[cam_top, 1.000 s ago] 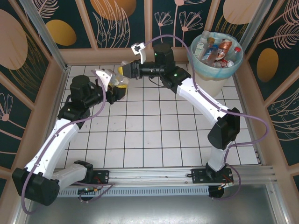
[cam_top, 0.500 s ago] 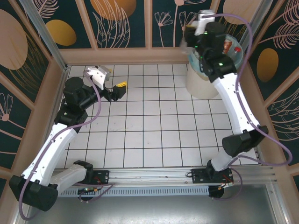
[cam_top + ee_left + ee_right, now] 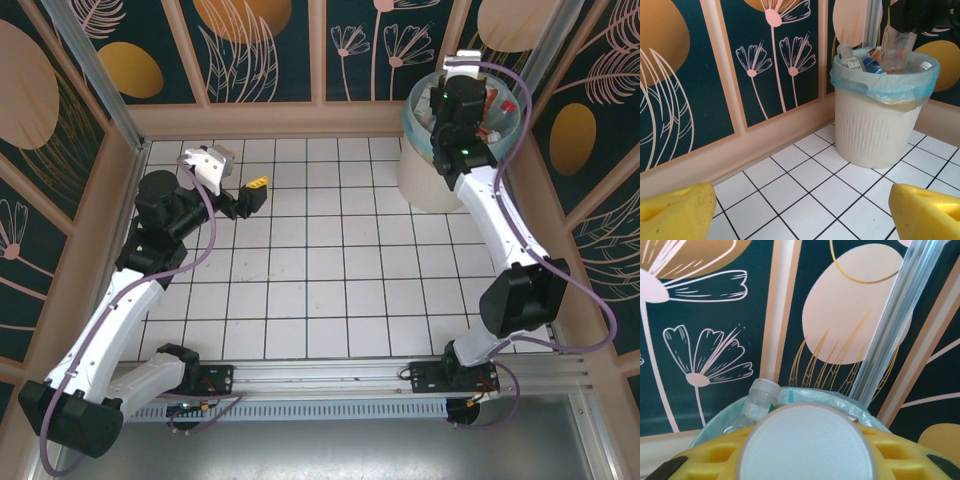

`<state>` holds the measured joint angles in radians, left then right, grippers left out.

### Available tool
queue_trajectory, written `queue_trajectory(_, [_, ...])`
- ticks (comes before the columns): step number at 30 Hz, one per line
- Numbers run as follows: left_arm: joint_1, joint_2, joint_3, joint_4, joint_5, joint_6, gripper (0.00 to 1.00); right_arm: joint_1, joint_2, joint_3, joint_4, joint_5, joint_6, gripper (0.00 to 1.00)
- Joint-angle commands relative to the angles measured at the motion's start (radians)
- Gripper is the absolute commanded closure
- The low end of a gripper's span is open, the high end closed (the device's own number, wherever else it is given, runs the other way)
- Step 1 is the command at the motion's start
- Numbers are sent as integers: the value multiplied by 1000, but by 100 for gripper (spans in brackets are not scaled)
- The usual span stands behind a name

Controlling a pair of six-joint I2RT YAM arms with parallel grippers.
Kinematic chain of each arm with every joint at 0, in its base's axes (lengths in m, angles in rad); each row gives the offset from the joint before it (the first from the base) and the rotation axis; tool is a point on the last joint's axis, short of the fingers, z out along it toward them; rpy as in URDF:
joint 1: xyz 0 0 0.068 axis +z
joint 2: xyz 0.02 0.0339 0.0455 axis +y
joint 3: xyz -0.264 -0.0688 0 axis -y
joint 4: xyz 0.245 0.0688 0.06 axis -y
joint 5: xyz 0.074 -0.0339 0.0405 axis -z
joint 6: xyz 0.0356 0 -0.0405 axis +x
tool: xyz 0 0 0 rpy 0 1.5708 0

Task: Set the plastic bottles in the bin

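The bin [image 3: 425, 178] stands at the table's back right corner, white with a light blue-green bag, and several bottles [image 3: 871, 64] lie inside it. My right gripper [image 3: 456, 108] hangs over the bin's mouth, shut on a clear plastic bottle [image 3: 898, 44] that hangs just above the pile. In the right wrist view that bottle's round white end [image 3: 807, 445] sits between the yellow fingers [image 3: 895, 450], with another clear bottle [image 3: 757, 402] and the bag's rim [image 3: 840, 400] beyond. My left gripper [image 3: 250, 193] hovers over the back left tiles, open, with nothing between its fingers [image 3: 927, 212].
The white tiled table [image 3: 330, 270] is walled by a low wooden rim and dark flower-patterned panels [image 3: 765, 65]. The bin's ribbed white wall [image 3: 875, 127] rises from the tiles ahead of the left gripper.
My right arm swung from the back left tiles, where it met the left gripper, over to the bin with the bottle. The left gripper drew back slightly and stands open and empty.
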<state>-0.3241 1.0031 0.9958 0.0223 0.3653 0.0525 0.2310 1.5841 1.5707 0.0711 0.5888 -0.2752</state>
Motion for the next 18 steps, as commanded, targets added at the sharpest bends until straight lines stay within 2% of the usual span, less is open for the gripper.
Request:
queue_trajectory(1, [-2, -6, -17, 26, -5, 8, 11, -12, -47, -108, 34, 78, -1, 99])
queue_trajectory(7, [-3, 11, -17, 42, 11, 0, 11, -49, -103, -153, -153, 66, 147, 98])
queue_trajectory(12, [-3, 41, -5, 38, 36, -9, 11, -127, -100, -174, -285, -117, 312, 95])
queue_trajectory(18, [-3, 48, -6, 30, 42, -19, 11, -190, 9, -117, -454, -240, 407, 92])
